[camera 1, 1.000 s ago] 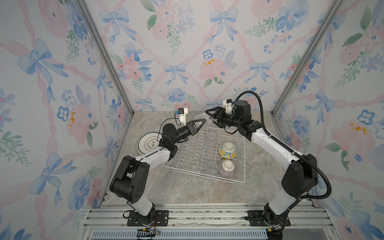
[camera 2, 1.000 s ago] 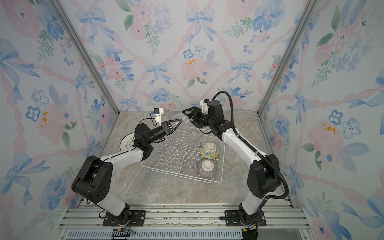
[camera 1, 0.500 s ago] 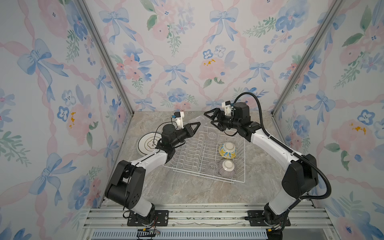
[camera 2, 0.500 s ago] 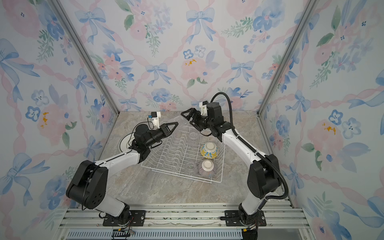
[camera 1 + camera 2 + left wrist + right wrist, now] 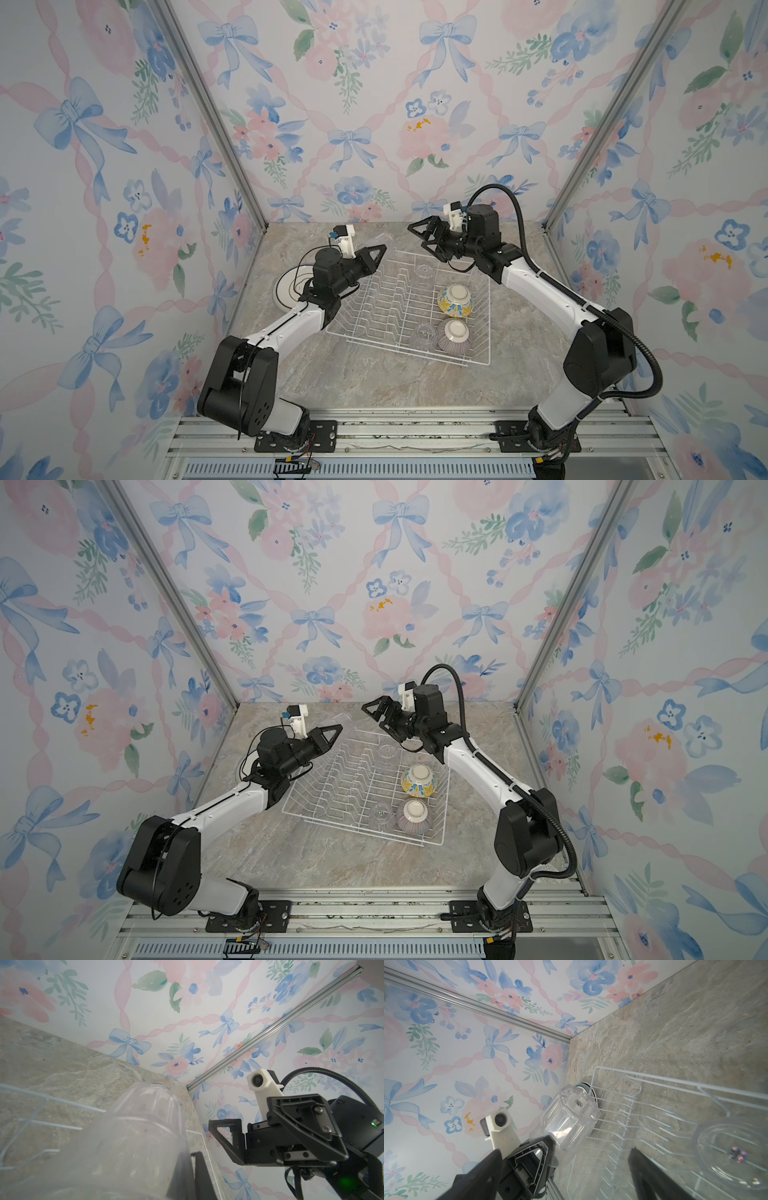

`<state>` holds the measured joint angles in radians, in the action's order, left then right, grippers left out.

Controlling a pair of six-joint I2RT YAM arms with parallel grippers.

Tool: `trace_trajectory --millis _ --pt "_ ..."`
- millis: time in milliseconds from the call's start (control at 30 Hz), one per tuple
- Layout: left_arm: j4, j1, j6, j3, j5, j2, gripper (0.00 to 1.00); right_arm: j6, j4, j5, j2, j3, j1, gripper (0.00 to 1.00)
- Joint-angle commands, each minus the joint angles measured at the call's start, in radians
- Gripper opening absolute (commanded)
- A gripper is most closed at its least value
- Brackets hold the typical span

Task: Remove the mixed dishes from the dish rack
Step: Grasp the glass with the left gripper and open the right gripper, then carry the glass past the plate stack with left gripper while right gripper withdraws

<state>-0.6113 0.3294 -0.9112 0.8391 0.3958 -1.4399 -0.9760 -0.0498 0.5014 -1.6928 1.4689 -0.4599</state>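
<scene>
White wire rack [image 5: 399, 299] holds two bowls, two glasses; left tool [image 5: 380, 251] grips a glass [image 5: 569, 1118], right tool [image 5: 419, 239] gapes empty

I see a marbled grey bench [image 5: 374, 374]. Directly on it sit the white wire dish rack [image 5: 399, 332] and, just beside it, a white plate [image 5: 284, 291].

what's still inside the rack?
Inside the rack: two clear glasses, a floral bowl and a striped bowl, all upside down. Plate slots are bare. Under the bowls: hidden.
</scene>
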Motion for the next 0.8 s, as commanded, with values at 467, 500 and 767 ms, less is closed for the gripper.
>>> trace_trajectory --millis 467,500,767 --pt "0.493 -0.083 0.265 0.076 -0.267 0.187 0.0 0.119 -0.053 -0.035 0.001 0.03 0.01 0.97" --pt "0.539 -0.089 0.282 0.088 -0.291 0.194 0.0 0.121 -0.046 -0.036 0.005 0.022 0.014 0.97" --pt "0.75 -0.185 0.342 0.142 -0.4 0.205 0.0 0.172 -0.04 -0.077 0.033 -0.042 0.038 0.97"
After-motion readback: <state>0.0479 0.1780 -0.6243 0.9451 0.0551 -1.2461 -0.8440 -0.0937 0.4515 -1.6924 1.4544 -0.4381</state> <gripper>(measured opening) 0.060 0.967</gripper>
